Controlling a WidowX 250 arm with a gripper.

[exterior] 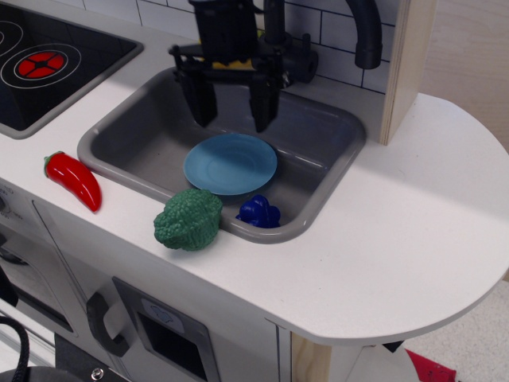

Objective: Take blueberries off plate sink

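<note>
White desk (413,231) carries a toy kitchen with a grey sink (127,131) set into it. Far left of the pincer lies a red pepper (73,180); nearer, below and left of it, green broccoli (188,220) sits on the sink's front rim. The pincer (231,102) hangs above the basin, its two dark fingers spread apart, holding nothing. Directly below it the round light blue plate (231,164) lies flat and bare. Below and slightly right of the pincer, the blueberries (258,212) rest on the sink floor just beside the plate's front edge: a glossy dark blue lumpy cluster, its longer axis roughly left to right.
</note>
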